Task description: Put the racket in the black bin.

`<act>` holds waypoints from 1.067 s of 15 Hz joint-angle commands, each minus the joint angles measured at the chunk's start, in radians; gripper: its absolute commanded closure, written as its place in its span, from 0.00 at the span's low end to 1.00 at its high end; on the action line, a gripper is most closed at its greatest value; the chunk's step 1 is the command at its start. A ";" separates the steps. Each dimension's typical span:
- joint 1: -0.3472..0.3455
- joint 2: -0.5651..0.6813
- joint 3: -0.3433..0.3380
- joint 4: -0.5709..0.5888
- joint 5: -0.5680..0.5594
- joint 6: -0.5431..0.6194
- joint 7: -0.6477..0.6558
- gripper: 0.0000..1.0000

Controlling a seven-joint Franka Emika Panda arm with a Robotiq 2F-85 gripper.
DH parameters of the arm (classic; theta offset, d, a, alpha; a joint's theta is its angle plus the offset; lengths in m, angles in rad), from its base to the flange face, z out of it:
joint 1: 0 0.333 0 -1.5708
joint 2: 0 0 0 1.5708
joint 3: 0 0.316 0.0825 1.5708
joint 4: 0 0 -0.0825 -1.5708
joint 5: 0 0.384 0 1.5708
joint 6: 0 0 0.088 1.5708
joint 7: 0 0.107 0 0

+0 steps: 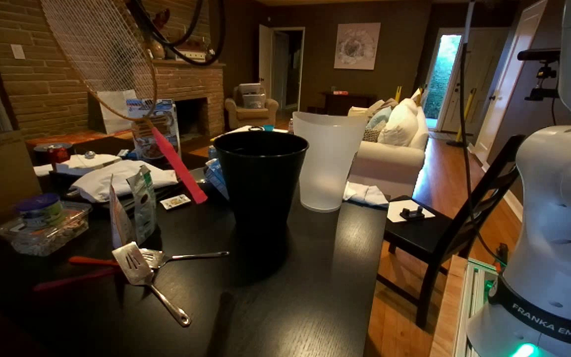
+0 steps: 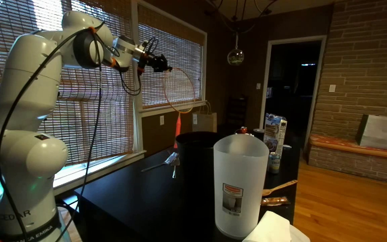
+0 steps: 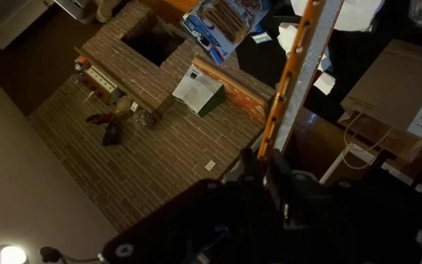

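Observation:
The racket has an orange-rimmed head and a pink-orange handle (image 1: 179, 166). It hangs head up, with the handle (image 2: 178, 129) pointing down, in both exterior views. My gripper (image 2: 169, 69) is shut on the top of the racket's rim. In the wrist view the fingertips (image 3: 264, 157) pinch the orange rim (image 3: 288, 80). The black bin (image 1: 260, 188) stands upright on the dark table, and it also shows in an exterior view (image 2: 197, 164). The racket hangs beside the bin, not inside it. The bin's inside bottom is hidden. The bin does not show in the wrist view.
A translucent white bin (image 1: 327, 163) stands right beside the black bin. Metal spatulas (image 1: 134, 263), upright pouches (image 1: 144, 206) and a clear container (image 1: 47, 233) lie near the racket's side. A cereal box (image 2: 274, 131) and can (image 2: 274, 163) stand further along. A chair (image 1: 429, 238) stands by the table.

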 commanded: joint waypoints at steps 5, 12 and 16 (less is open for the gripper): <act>0.009 0.039 -0.017 0.115 -0.035 -0.011 -0.046 0.97; 0.019 0.075 -0.024 0.211 -0.065 -0.024 -0.086 0.97; 0.019 0.083 -0.032 0.259 -0.087 -0.023 -0.117 0.97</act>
